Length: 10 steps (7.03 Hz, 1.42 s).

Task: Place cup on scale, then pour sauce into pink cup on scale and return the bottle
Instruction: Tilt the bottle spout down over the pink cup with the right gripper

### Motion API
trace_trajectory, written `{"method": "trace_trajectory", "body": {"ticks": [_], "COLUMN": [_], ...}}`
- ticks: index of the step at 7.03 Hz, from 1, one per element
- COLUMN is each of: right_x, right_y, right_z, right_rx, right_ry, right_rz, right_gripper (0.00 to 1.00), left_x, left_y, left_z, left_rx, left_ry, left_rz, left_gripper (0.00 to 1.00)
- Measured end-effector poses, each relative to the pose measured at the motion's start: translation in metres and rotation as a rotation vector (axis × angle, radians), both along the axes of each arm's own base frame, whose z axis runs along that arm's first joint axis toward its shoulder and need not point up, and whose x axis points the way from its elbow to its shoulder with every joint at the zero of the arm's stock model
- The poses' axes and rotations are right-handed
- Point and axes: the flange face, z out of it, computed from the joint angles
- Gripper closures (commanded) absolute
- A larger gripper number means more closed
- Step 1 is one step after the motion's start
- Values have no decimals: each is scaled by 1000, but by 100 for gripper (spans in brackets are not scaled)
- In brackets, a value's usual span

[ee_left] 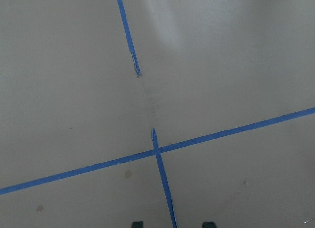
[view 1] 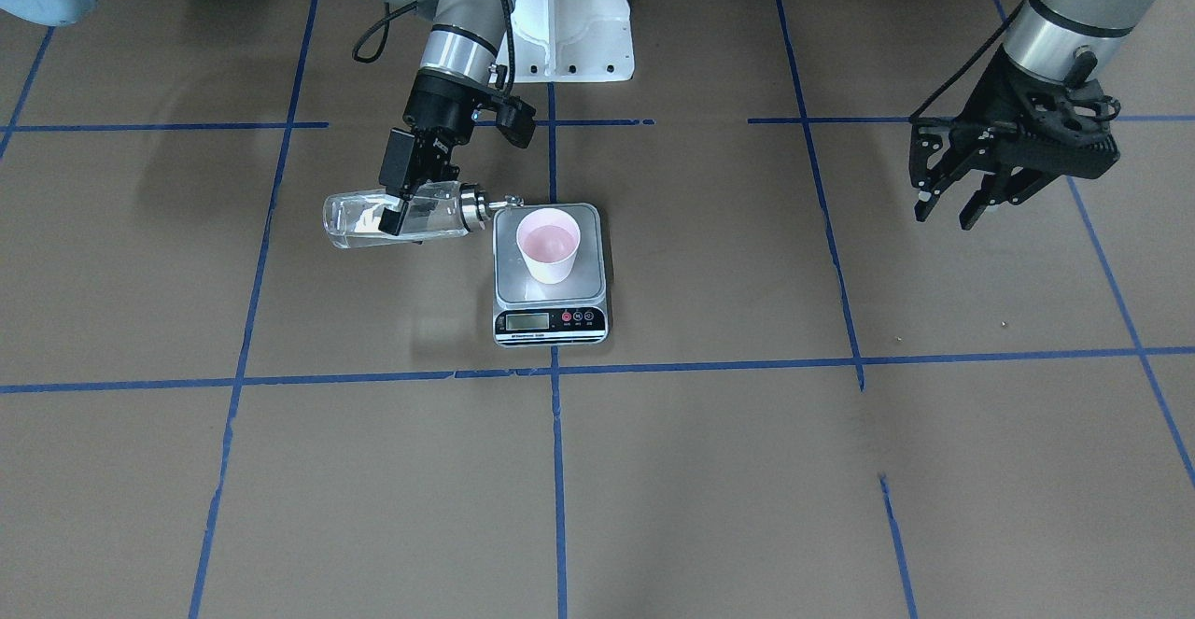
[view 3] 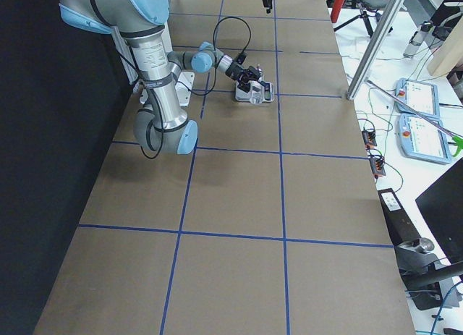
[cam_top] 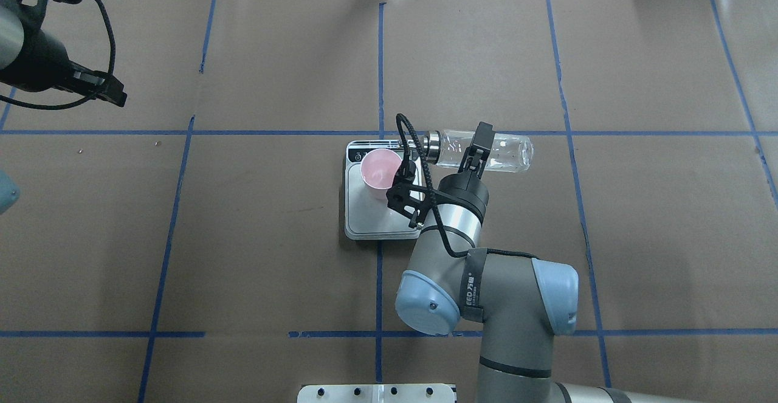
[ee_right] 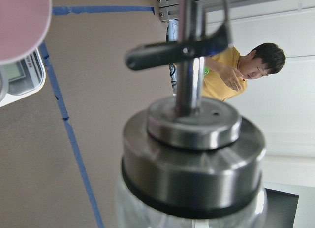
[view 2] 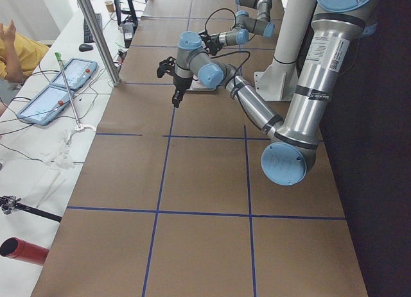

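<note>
The pale pink cup [view 1: 549, 244] stands upright on the silver scale [view 1: 551, 320] at the table's middle; both also show in the overhead view, cup [cam_top: 380, 172] and scale [cam_top: 364, 220]. My right gripper [view 1: 397, 208] is shut on the clear glass bottle [view 1: 359, 219] and holds it lying horizontal, its metal spout [view 1: 509, 201] pointing at the cup, over the scale's front corner beside the cup's rim. No stream shows. The right wrist view shows the bottle's collar [ee_right: 192, 139] close up, with the cup [ee_right: 22, 21] at the upper left. My left gripper [view 1: 948, 213] hangs open and empty, far off to the side.
The white robot base mount [view 1: 569, 21] stands behind the scale. Blue tape lines [view 1: 555, 470] grid the brown table. The left wrist view shows bare table and tape below the left fingertips [ee_left: 137, 224]. An operator [ee_right: 236, 70] sits beyond the table's edge across from the robot base.
</note>
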Motion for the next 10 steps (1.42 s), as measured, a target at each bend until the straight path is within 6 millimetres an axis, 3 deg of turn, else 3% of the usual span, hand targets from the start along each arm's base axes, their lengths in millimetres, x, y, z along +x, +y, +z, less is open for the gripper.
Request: {"method": "trace_trajectory", "body": {"ticks": [5, 10], "right_x": [-14, -14], "right_y": [-8, -11], "right_z": [1, -3], "right_rx": [49, 83], "right_ry": [253, 431], "right_rz": [-38, -87], "right_gripper": [100, 100], "left_x": [0, -1], "left_y": [1, 2], "left_z": [2, 1], "left_rx": [-3, -1], "left_ry": [-2, -1], "left_rz": [0, 0], "left_gripper": [48, 48]}}
